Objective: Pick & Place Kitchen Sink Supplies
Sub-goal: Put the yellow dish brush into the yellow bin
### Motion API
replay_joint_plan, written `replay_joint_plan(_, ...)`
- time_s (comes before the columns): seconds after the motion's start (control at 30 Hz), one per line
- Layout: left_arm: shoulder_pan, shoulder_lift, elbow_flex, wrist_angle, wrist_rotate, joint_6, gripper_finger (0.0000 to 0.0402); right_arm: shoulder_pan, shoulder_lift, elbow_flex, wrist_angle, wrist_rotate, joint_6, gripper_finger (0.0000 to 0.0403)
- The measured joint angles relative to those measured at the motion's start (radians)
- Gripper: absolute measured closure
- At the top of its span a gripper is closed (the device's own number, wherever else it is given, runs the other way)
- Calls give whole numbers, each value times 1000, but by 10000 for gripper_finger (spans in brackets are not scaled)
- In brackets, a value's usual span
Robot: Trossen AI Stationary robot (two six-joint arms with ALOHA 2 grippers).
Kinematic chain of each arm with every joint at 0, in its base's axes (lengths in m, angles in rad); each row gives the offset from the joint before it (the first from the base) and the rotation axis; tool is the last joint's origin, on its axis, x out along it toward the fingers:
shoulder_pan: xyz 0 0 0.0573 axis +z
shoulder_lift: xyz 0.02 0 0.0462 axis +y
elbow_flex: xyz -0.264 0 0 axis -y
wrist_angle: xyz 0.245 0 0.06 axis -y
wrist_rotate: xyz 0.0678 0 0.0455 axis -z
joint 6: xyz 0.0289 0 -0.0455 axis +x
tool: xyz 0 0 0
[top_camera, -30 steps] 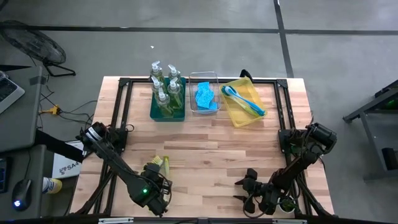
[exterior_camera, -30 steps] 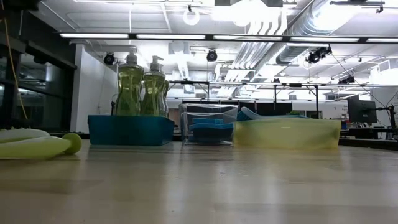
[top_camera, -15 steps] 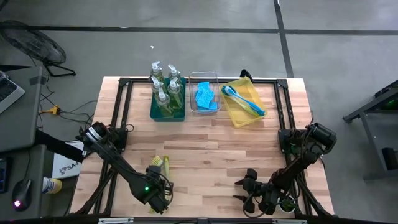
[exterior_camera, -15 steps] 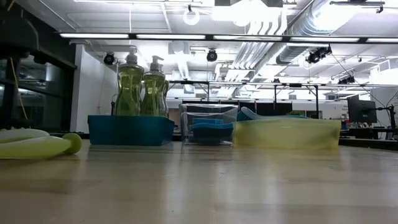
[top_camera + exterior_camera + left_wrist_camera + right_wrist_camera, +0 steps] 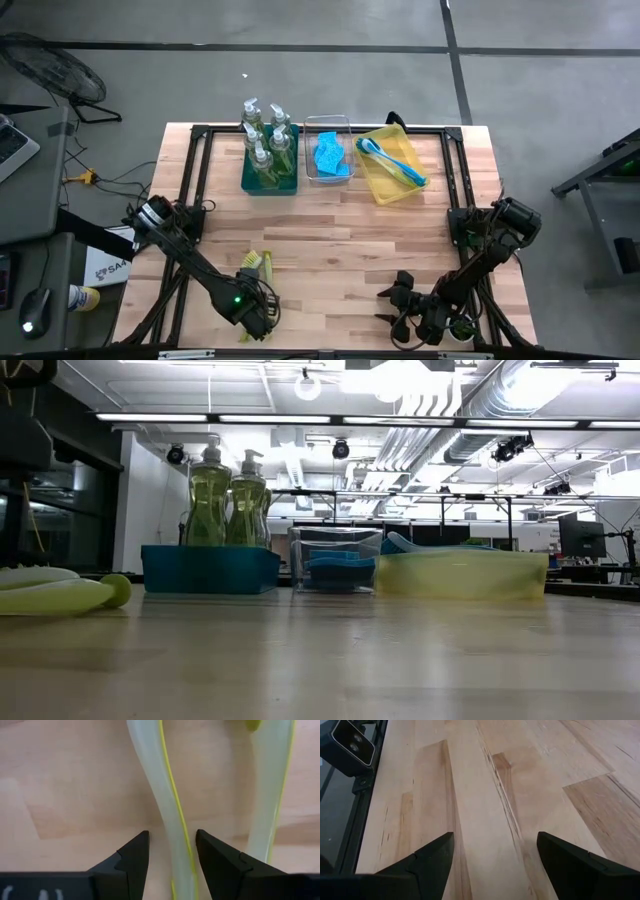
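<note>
- The left tool (image 5: 170, 855) hangs low over the near-left part of the wooden worktop (image 5: 340, 230), its two dark fingers partly open and straddling the slim handle of a yellow-green dish brush (image 5: 167, 805). The fingers stand just beside the handle on either side; whether they already touch it cannot be told, so nothing is judged to be held yet.
- That straddle looks like a grasp being set up: the handle runs between the fingers, so closing them would pinch it across its narrow width.
- A second pale yellow-green handle (image 5: 272, 795) lies just beside the first. In the low view the pair rests flat on the worktop at the far left.
- The handles are smooth, glossy, translucent plastic, gently curved, with a thin brighter yellow line running along them.
- The right tool (image 5: 495, 852) waits at the near-right of the worktop, its fingers wide apart with only bare planks between them.
- Along the far edge stand three rectangular bins, probably one for each kind of supply:
  - the teal bin (image 5: 270, 182) holds clear pump bottles (image 5: 268, 135) of yellow-green soap, standing upright;
  - the clear bin (image 5: 308, 150) holds bright blue sponges (image 5: 330, 157);
  - the yellow bin (image 5: 385, 188), set at an angle, holds blue dish brushes (image 5: 395, 160).
- By that sorting, the yellow-green brushes likely belong in the yellow bin, well away from where they lie now.
</note>
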Motion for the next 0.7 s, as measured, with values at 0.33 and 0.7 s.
replay_joint_plan(0.33, 0, 0, 0, 39, 90, 12, 239, 0, 0, 0, 1, 0, 1, 124)
replay_joint_plan(0.7, -1, 0, 1, 57, 95, 47, 321, 0, 0, 0, 1, 1, 8, 124)
